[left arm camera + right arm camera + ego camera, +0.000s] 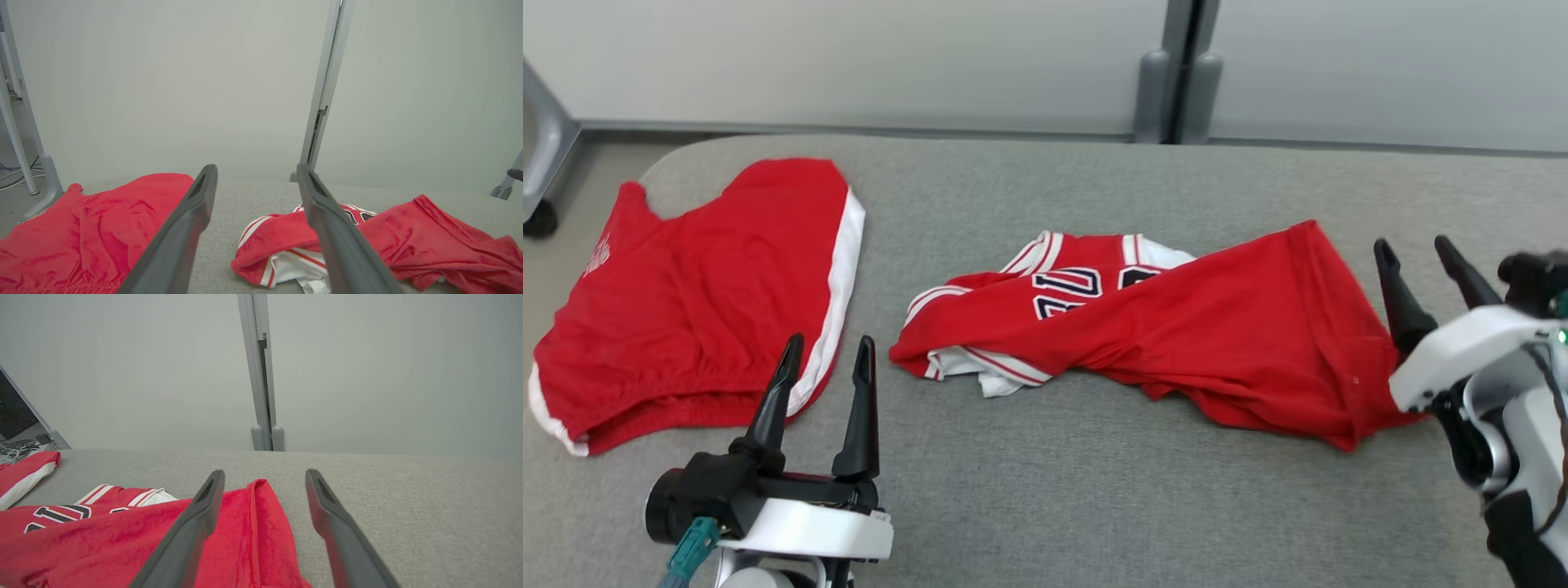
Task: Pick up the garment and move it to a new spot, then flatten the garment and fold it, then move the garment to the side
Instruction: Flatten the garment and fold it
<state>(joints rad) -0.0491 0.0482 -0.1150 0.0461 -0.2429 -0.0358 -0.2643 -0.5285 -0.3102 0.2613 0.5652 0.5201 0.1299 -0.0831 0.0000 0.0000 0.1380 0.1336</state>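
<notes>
**Jersey bunched mid-counter, both grippers empty**

The red jersey (1217, 327) lies crumpled on the grey counter (1094, 506), roughly in the middle. Its white-trimmed end with the dark lettering points toward the robot's left, and its plain hem end points toward the right. Part of the cloth is folded over itself, so the lettering is half covered. Red shorts (703, 302) with a white side stripe lie flat at the counter's left end, apart from the jersey.

The right gripper (1411, 245) stands at the jersey's hem end, its jaws spread wide and grasping nothing. In the right wrist view the hem corner lies between and below its fingers. One finger may brush the cloth, though the view does not settle it.

The left gripper (830, 345) hangs near the shorts' front corner, jaws likewise spread and empty.
</notes>
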